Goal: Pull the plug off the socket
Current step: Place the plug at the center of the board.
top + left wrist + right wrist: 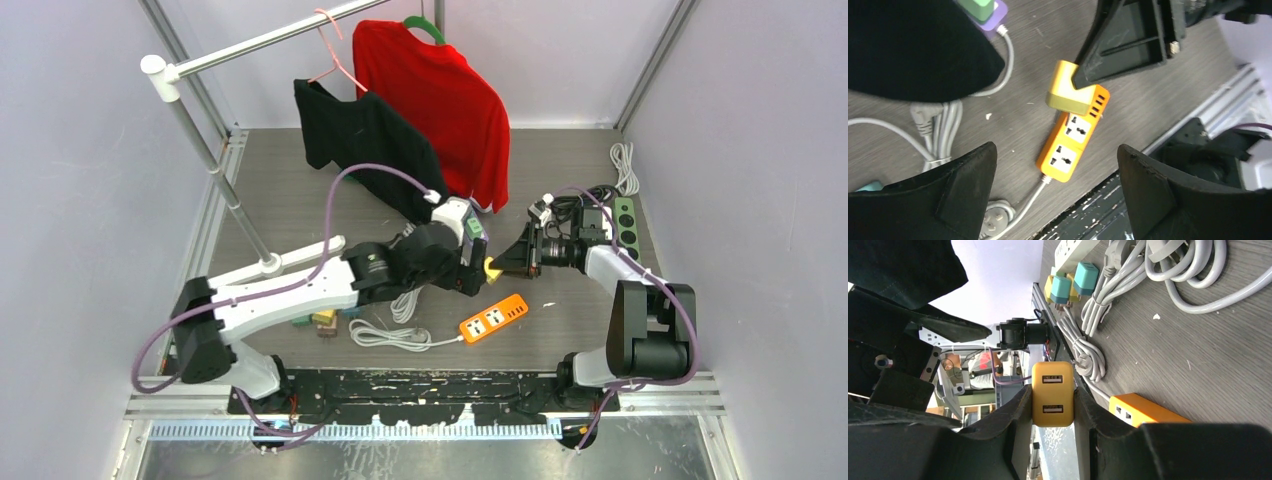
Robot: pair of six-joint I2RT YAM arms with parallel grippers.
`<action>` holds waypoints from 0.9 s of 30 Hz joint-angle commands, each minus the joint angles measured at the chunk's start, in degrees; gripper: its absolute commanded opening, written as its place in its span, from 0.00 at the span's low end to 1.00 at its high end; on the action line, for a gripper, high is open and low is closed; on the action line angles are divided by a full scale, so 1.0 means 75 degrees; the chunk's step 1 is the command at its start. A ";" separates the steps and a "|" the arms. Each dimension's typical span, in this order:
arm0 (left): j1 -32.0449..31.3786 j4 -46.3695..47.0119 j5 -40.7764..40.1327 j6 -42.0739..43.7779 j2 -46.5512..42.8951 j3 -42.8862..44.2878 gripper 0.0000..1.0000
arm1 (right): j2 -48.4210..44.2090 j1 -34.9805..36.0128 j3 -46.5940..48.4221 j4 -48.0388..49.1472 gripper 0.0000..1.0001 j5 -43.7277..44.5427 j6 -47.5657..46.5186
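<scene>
My right gripper (1052, 396) is shut on the yellow two-port USB plug (1052, 371), one finger against each side. It holds the plug (492, 267) in the air above the table, apart from the orange socket strip (493, 318). The strip (1068, 145) lies flat near the table's front edge, its white cord running off to the left. In the left wrist view the plug (1064, 92) hangs over the strip's far end. My left gripper (1055, 152) hovers above the strip, open, with nothing between its fingers.
Coiled white cables (392, 334) and small chargers (322, 322) lie left of the strip. A green power strip (626, 225) and dark cables sit at the right. A black shirt (365, 140) and a red shirt (440, 100) hang from the rack behind.
</scene>
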 commanded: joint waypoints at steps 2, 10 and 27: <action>-0.0394 -0.3243 -0.1254 0.0571 0.1462 0.2601 0.89 | -0.0001 -0.0022 0.0171 0.0249 0.08 -0.0321 0.0266; -0.0518 -0.4543 -0.1315 0.1561 0.3483 0.4840 0.91 | -0.0064 -0.0023 0.0167 0.0242 0.08 -0.0345 0.0267; -0.0284 -0.4015 -0.0651 0.1748 0.4266 0.5395 0.61 | -0.0048 -0.0020 0.0171 0.0256 0.08 -0.0407 0.0244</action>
